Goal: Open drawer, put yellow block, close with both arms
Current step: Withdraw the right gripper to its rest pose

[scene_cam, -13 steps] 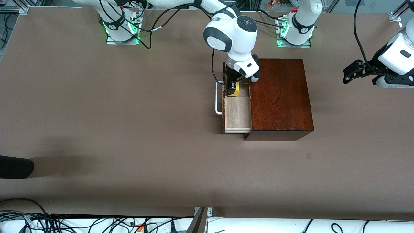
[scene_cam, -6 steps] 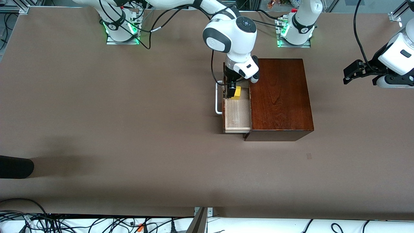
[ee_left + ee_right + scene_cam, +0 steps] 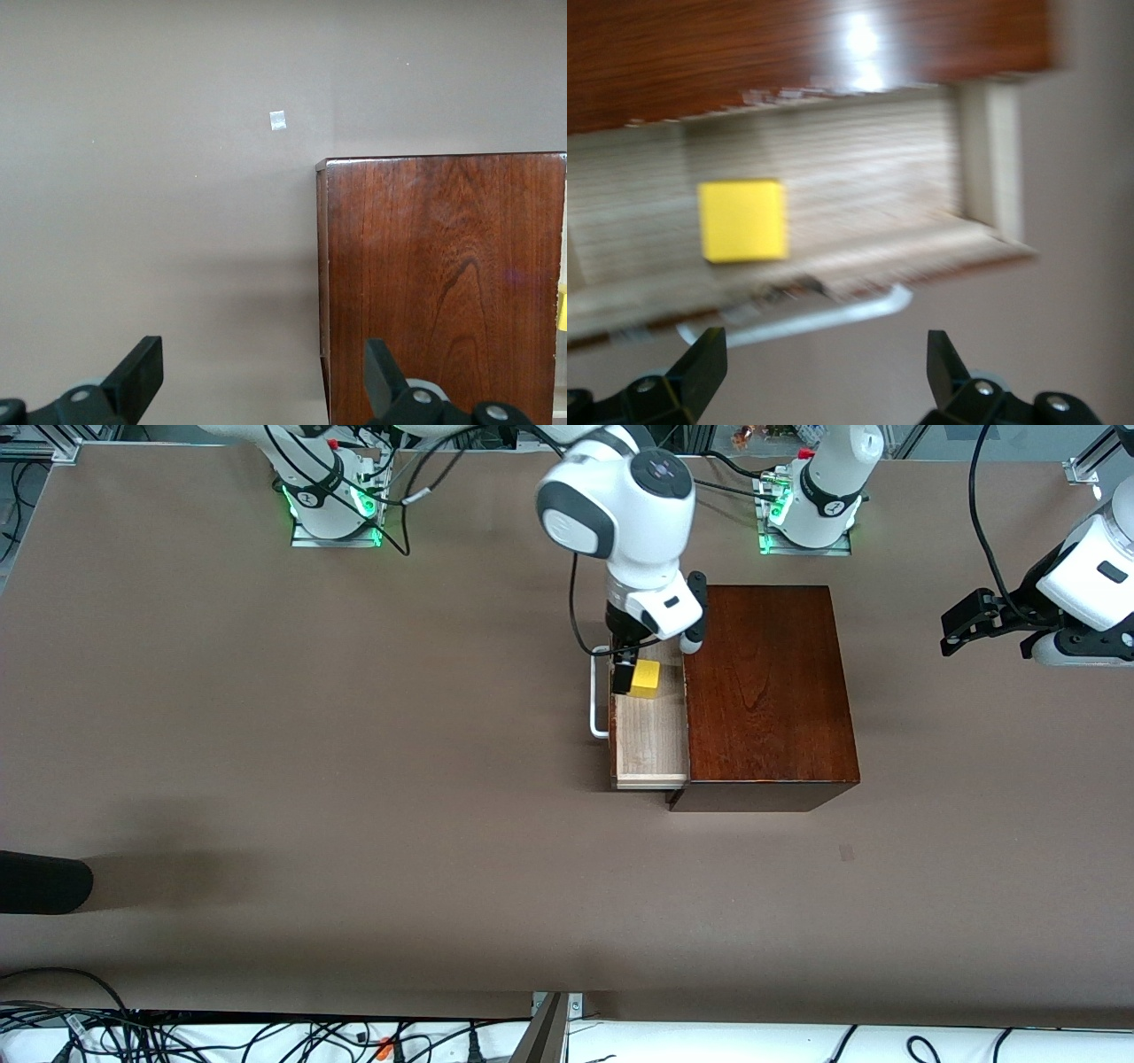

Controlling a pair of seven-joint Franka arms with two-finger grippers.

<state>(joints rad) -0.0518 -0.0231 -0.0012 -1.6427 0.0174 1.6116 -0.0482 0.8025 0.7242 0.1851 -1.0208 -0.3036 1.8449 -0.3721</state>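
The right gripper (image 3: 625,676) hung spread wide and empty over the open drawer (image 3: 651,735), its pale wood tray pulled out by the white handle (image 3: 597,695). The block (image 3: 646,678), a bright yellow cube, sat in the drawer's end nearest the bases. The dark glossy box (image 3: 766,691) showed no readable writing. The left gripper (image 3: 961,622) waited, open wide, over the table's (image 3: 354,779) left-arm edge.

A brown table (image 3: 354,762) — small pale tape square (image 3: 278,120) — cables (image 3: 177,1036) along its edge.
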